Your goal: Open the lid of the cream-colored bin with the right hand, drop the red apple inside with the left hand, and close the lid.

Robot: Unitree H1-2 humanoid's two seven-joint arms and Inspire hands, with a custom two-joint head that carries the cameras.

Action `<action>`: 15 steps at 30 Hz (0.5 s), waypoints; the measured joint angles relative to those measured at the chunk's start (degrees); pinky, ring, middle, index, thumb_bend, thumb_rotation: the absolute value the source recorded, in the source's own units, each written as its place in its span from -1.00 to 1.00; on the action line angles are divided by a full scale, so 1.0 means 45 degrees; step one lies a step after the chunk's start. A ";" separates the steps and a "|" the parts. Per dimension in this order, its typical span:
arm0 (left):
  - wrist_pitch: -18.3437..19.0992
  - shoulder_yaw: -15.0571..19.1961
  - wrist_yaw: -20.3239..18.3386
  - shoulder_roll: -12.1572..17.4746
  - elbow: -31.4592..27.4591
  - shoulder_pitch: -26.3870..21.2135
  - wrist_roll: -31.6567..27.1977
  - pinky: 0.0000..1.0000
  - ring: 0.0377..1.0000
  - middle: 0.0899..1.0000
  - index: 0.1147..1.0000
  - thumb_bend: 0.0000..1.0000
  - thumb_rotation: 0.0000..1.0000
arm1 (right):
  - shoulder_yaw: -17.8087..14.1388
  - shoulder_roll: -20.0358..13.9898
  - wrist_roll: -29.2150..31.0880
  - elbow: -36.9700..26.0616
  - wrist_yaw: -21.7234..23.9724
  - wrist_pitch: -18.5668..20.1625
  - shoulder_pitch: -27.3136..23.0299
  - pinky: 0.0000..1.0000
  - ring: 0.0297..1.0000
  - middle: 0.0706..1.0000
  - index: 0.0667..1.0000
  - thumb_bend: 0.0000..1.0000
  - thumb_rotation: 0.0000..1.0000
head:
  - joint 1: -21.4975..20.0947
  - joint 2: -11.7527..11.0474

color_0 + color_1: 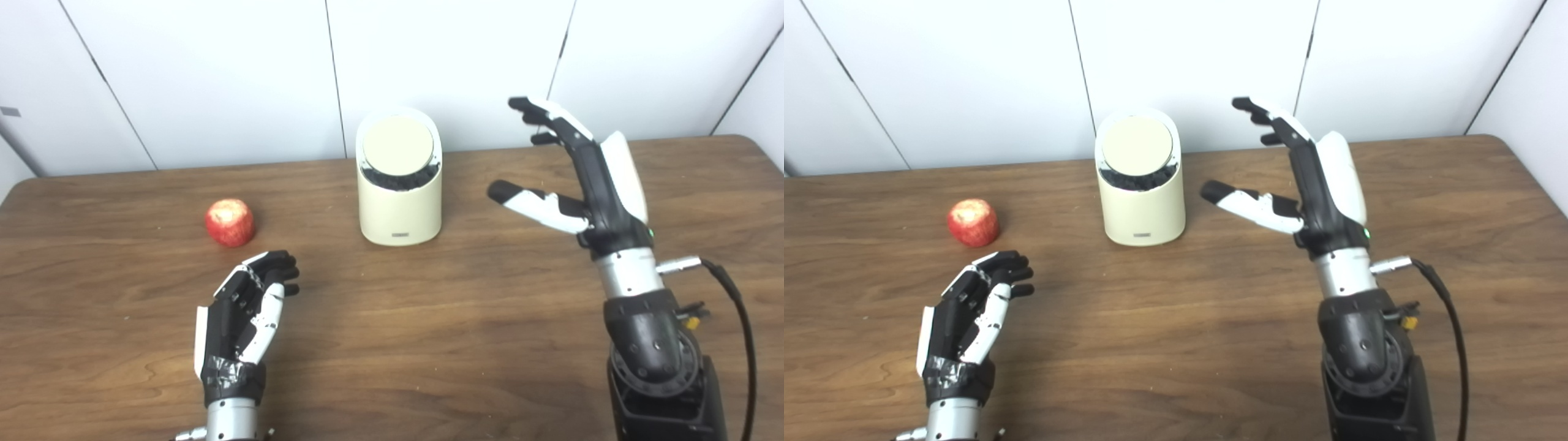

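The cream-colored bin [400, 205] stands upright at the back middle of the wooden table [429, 343]. Its round lid [397, 146] is tilted, with a dark gap showing below its front edge. The red apple [229, 222] lies on the table left of the bin. My left hand [248, 309] is held above the table, just in front and right of the apple, fingers loosely curled and empty. My right hand [579, 174] is raised to the right of the bin, open, thumb pointing toward the bin, clear of it.
White wall panels [245, 73] stand right behind the table's back edge. A black cable [738, 318] hangs from my right wrist.
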 measured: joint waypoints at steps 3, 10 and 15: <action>-0.0040 0.0004 0.0009 -0.0087 0.0215 -0.0011 0.0030 0.26 0.33 0.29 0.20 -0.55 -0.52 | 0.0132 0.0003 -0.0423 0.0089 0.0136 0.0354 -0.0632 0.34 0.56 0.61 0.56 0.72 0.23 | 0.0000 -0.0020; -0.0142 0.0031 0.0005 -0.0182 0.0362 -0.0062 0.0058 0.26 0.32 0.28 0.19 -0.54 -0.50 | 0.0545 0.0028 -0.1156 0.0947 0.0160 0.0804 -0.2248 0.34 0.57 0.62 0.57 0.72 0.09 | 0.0097 -0.0117; -0.0422 0.0040 0.0005 -0.0199 0.0703 -0.0079 0.0169 0.26 0.32 0.28 0.19 -0.53 -0.44 | 0.1278 -0.0180 -0.2102 0.2222 0.0294 0.0805 -0.3054 0.13 0.43 0.58 0.58 0.76 0.06 | 0.0137 -0.0176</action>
